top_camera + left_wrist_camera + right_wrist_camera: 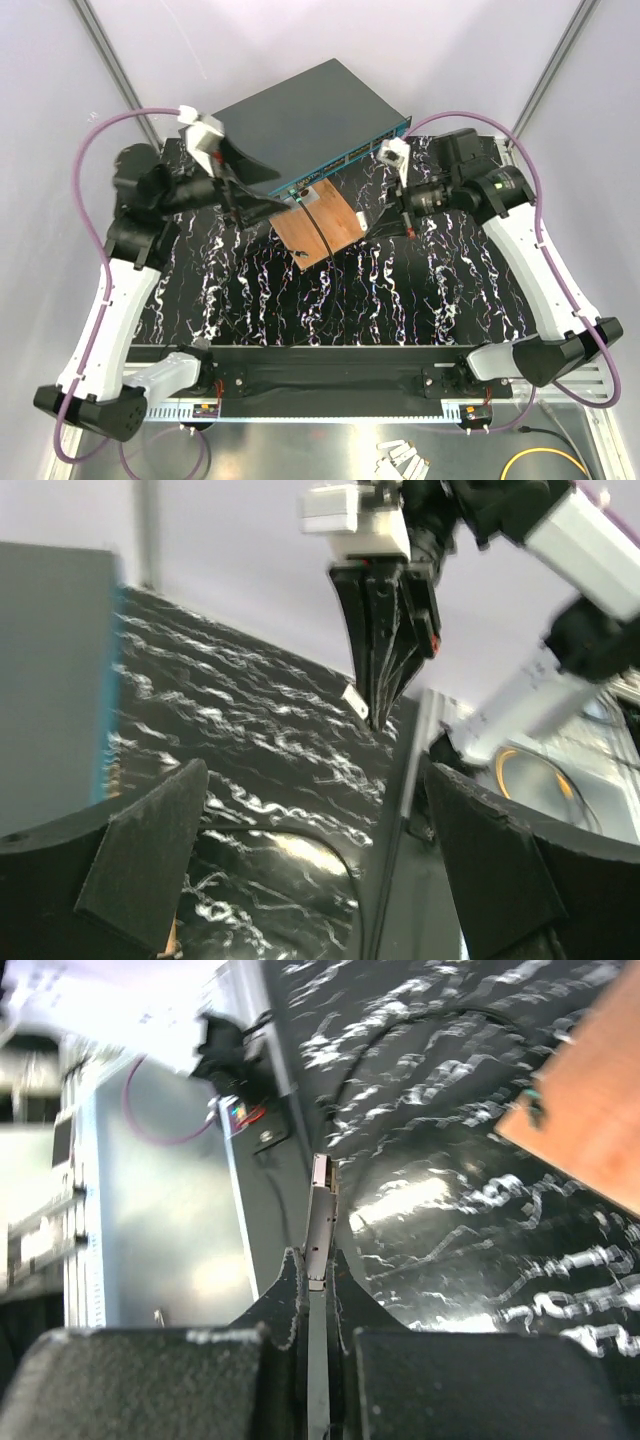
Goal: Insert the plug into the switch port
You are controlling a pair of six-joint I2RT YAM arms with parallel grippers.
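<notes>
The switch (300,120) is a flat dark grey box with a teal front edge and a row of ports, at the back of the table. It also shows at the left of the left wrist view (50,680). My right gripper (372,228) is shut on a small metal plug (320,1215), which sticks out past the fingertips. It hovers right of the copper-brown board (320,225) and shows from the left wrist (385,630). My left gripper (283,190) is open and empty, just in front of the switch's front edge, its pads (150,850) wide apart.
A black cable (320,232) runs over the copper-brown board, which lies on the black marbled mat (250,300). The board's corner shows in the right wrist view (590,1110). A yellow cable (540,462) and white clips (405,462) lie below the table's near edge.
</notes>
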